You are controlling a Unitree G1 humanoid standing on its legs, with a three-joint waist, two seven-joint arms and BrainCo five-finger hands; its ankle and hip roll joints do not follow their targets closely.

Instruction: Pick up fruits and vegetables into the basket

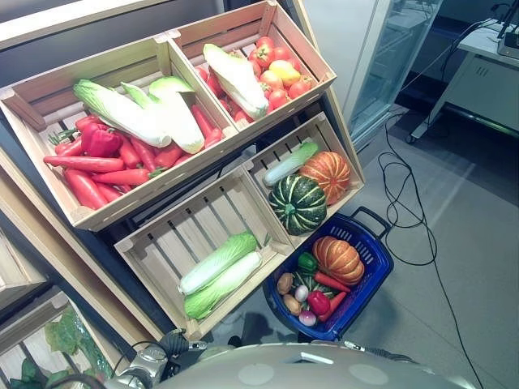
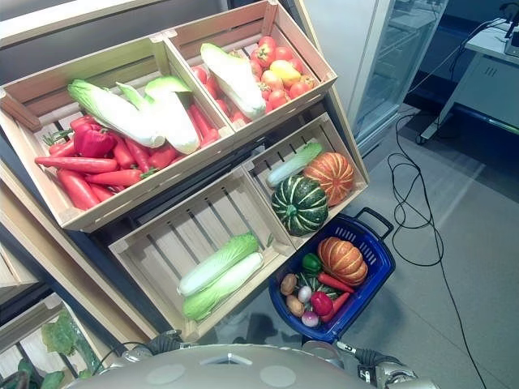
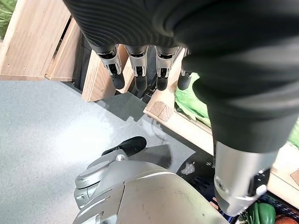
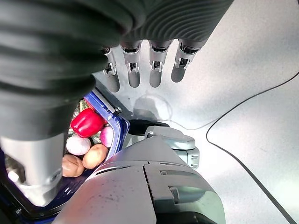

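Now both my hands hang empty, left hand [image 3: 140,65] and right hand [image 4: 149,65] with fingers straight; cabbages [image 1: 219,273] lie up-left of the basket [image 1: 373,279], nearer my left, long axes slanting toward it.

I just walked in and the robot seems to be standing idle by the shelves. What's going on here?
Nothing is being handled right now. The left hand and right hand both hang open and hold nothing, fingers straight. The blue plastic basket sits on the floor below the wooden crates and already holds an orange pumpkin, a green pepper, a red pepper and some small vegetables. A dark green striped pumpkin, another orange pumpkin and cabbages remain in the crates.
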